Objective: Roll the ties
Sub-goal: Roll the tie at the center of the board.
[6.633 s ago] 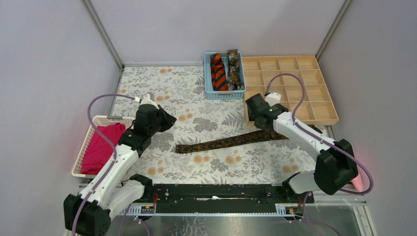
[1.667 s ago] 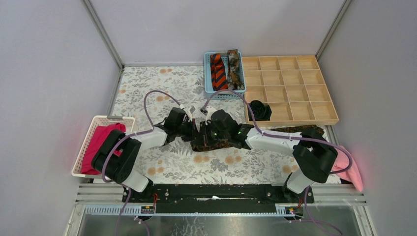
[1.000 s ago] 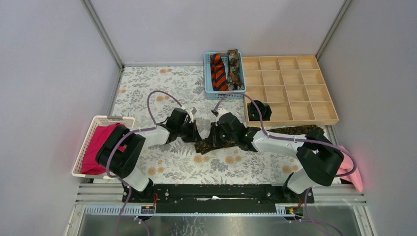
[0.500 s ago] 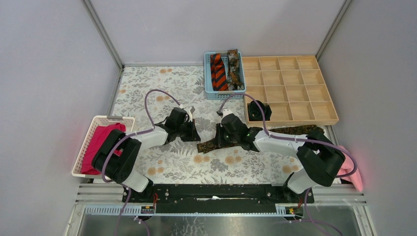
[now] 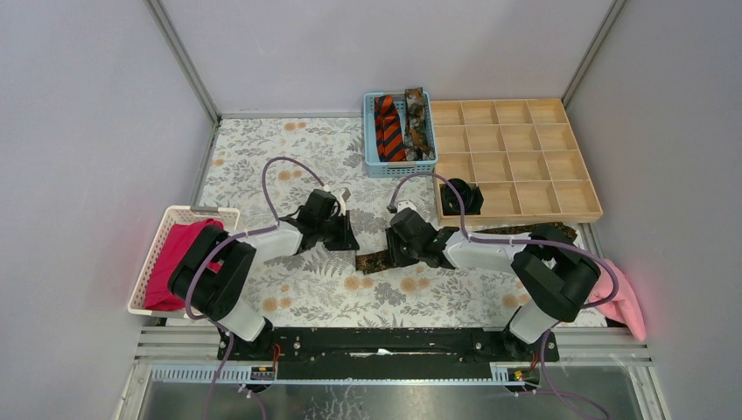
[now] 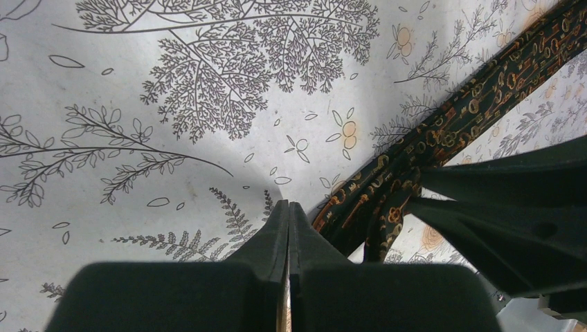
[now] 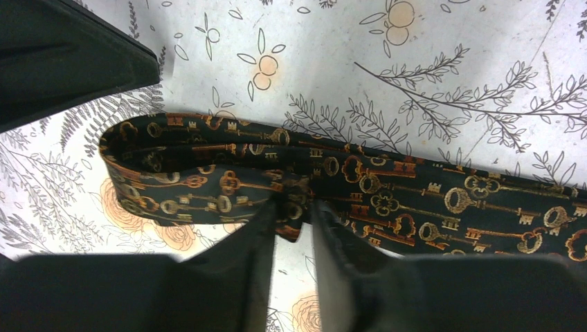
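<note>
A dark brown tie with a gold key pattern lies across the floral cloth, and its left end is folded back on itself into a loop. My right gripper sits at the near edge of that fold, jaws a little apart, the tie's edge between the tips. My left gripper is shut on nothing and rests on the cloth just left of the tie. A black tie, rolled into a coil, sits in the wooden tray. An orange-and-black striped tie and a mottled one lie in the blue basket.
A white basket holding magenta cloth stands at the left edge. Pink cloth lies at the near right. Both grippers are close together mid-table, with cables looping above them.
The tie's left end has been folded over toward the right. The left gripper has moved in toward the middle, shut. The right gripper's jaws have just parted slightly at the fold.
</note>
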`<state>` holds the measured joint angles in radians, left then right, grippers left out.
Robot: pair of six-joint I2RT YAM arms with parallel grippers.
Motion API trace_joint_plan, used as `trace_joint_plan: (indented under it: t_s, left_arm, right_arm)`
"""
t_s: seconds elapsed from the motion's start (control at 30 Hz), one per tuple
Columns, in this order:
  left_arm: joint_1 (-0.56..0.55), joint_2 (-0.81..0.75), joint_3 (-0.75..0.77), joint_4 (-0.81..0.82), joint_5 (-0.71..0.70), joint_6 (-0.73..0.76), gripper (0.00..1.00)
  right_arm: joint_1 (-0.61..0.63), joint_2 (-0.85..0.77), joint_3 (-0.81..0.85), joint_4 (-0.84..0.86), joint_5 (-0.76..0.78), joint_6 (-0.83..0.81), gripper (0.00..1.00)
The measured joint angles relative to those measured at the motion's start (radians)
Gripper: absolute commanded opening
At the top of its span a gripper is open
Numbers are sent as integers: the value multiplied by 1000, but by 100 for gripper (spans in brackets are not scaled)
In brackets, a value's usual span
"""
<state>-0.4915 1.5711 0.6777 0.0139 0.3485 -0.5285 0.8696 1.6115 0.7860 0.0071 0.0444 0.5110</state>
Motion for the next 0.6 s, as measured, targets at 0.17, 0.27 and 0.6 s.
trace_joint_plan:
  t_s: [0.17, 0.27, 0.6]
  left_arm:
    - [-2, 0, 1, -7, -14, 5, 0]
    - [-3, 0, 8, -18, -34, 8, 0]
    - [-3, 36, 86, -41, -120, 7, 0]
  right_arm:
    - [0, 3, 20, -20, 2, -16, 47]
    - [0, 3, 36, -35, 2, -24, 48]
    - [13, -185, 45, -102, 11, -27, 20]
